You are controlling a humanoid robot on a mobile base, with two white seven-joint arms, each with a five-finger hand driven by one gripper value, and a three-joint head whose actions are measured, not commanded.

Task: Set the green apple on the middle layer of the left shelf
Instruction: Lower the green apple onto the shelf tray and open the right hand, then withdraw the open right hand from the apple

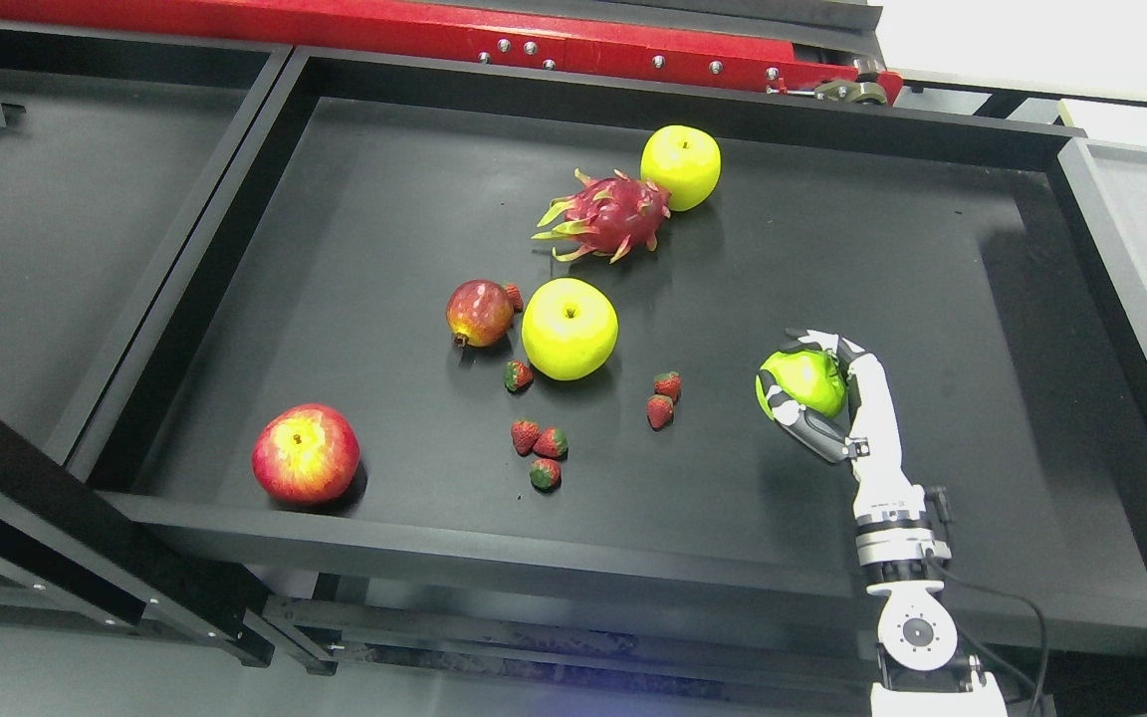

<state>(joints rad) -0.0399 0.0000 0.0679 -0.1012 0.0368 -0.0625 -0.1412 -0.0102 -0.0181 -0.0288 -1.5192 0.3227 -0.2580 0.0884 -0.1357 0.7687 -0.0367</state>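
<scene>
The right hand (817, 393) comes in from the lower right and has its fingers (783, 406) curled around the green apple (804, 381). The apple is inside the hand, at the right part of the black tray (633, 538), well apart from the other fruit. I cannot tell if the apple touches the tray floor or is a little above it.

In the middle of the tray lies a yellow apple (570, 329), with a pomegranate (479, 313) just beside it on the left. Behind them a dragon fruit (608, 215) touches a second yellow apple (680, 166). A red apple (305, 454) is near the front left corner. Several small strawberries (538, 443) are scattered in front of the middle yellow apple. A red beam (434, 30) runs behind the tray.
</scene>
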